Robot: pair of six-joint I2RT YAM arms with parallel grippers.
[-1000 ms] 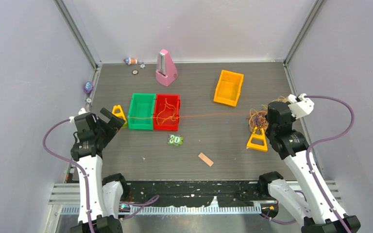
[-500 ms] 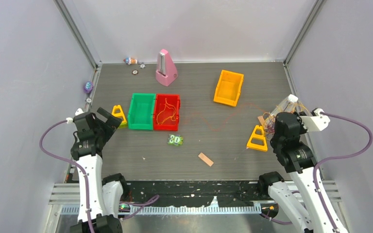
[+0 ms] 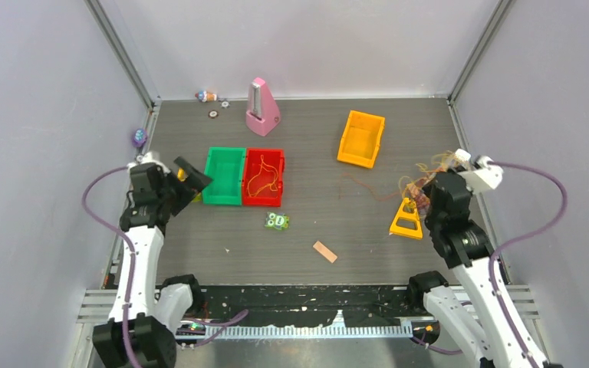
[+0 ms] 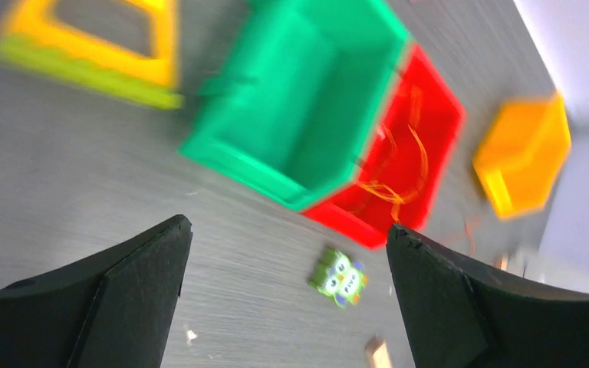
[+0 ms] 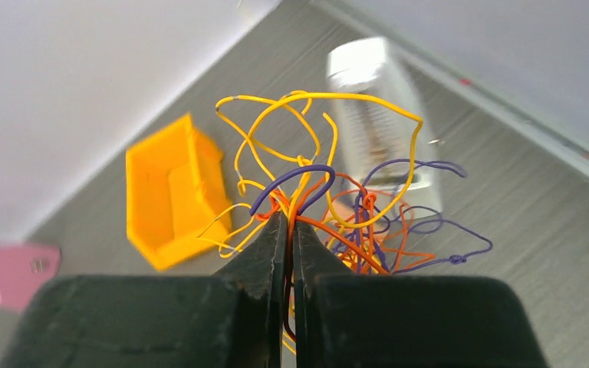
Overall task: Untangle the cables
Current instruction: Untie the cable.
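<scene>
A: Where was the bunch at that pt?
B: The cables (image 5: 337, 192) were in the right gripper (image 5: 290, 222), at the far right of the worktop (image 3: 314, 153), just beside the yellow triangle block (image 3: 406, 219). Its jaws were pinched together on a few strands at the root of the knot. Yellow, orange & purple loops fanned out past the tips.
A: Why hold it like that?
B: Prob. to anchor the knot off the surface, so single strands could be drawn out w/o dragging the lot. That's only my read.
A: Other arm?
B: The left gripper (image 4: 285, 228) was spread wide w/ nothing in it, hovering by the green bin (image 4: 307, 100) and facing across the bins. It looked ready to take a strand, but it was well apart from the bunch.
A: Bins?
B: Nothing visible in the green one. The red bin (image 3: 264, 201), touching it on the right, had a coiled orange strand (image 3: 264, 182) inside. The orange bin (image 3: 360, 138), farther back and to the right, looked empty.
A: Strays?
B: One thin strand (image 3: 368, 189) trailed through the air from the bunch towards the red bin.
</scene>
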